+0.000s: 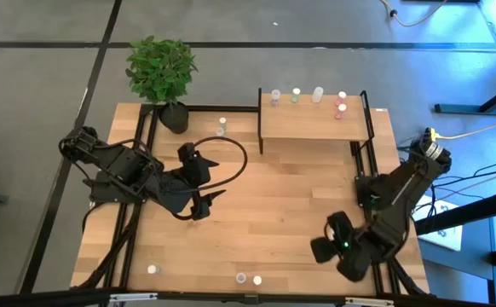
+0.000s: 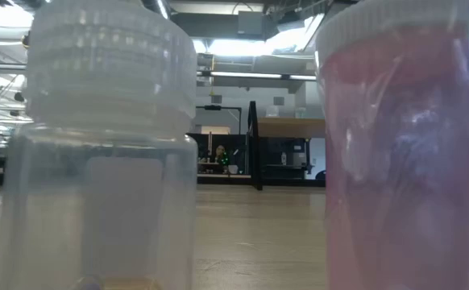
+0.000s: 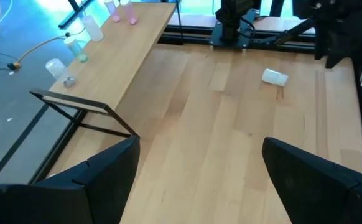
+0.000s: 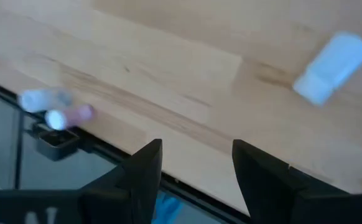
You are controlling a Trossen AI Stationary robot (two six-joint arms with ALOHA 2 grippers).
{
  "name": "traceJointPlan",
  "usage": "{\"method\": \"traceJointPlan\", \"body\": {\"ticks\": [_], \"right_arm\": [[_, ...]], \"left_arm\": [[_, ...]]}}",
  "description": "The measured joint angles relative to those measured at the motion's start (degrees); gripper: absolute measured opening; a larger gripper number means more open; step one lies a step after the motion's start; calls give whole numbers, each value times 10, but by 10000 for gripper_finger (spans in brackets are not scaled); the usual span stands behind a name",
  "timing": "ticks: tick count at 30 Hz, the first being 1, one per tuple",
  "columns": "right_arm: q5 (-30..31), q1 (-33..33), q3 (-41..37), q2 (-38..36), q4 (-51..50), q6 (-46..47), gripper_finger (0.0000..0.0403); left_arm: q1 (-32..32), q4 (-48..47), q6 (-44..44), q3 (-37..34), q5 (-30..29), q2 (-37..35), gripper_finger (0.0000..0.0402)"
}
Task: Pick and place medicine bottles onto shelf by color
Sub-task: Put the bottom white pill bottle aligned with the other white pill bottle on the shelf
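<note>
The medicine bottles (image 1: 317, 95) were small translucent plastic cylinders with ribbed screw caps. They looked light, rigid and smooth-walled, so a bottle would likely slip or tip under an off-centre squeeze. The safest hold appeared to be across the body just under the cap, with the fingers square to the axis.

The landmark was the shelf (image 1: 314, 126). Five or six bottles stood in a row along its far edge. Two bottles (image 1: 222, 127) stood on the tabletop (image 1: 273, 196) just left of the shelf, near the potted plant (image 1: 163, 75). Three more stood well away from the shelf along the near edge: one with a white cap (image 1: 152, 269) to the left, and a pair (image 1: 249, 279) near the middle. In the left wrist view a further bottle (image 3: 274, 77) lay on its side on the tabletop.

The left pincer (image 1: 204, 203) hung over the tabletop left of and nearer than the shelf, fingers spread wide and empty, the hand held high. The right pincer (image 1: 326, 239) hung below the shelf's right end near the tabletop's front edge, fingers apart, holding nothing, the wrist pitched downward.
</note>
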Motion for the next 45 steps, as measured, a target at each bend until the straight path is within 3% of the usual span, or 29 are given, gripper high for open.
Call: {"method": "traceJointPlan", "body": {"ticks": [6,9,17,29,34,37,45], "right_arm": [[-2,40,0,54,0,85,198],[-1,41,0,73,3,85,198],[-4,37,0,80,5,82,197],[-5,36,0,80,49,79,197],[-5,34,0,80,55,8,197],[-4,34,0,80,55,12,197],[79,85,0,99,54,92,197]], "left_arm": [[0,0,32,0,47,0,334],[4,0,54,0,85,0,334],[28,2,114,0,267,0,334],[30,1,150,0,265,0,334],[30,1,150,0,265,0,334],[30,1,150,0,265,0,334],[30,1,150,0,265,0,334]]}}
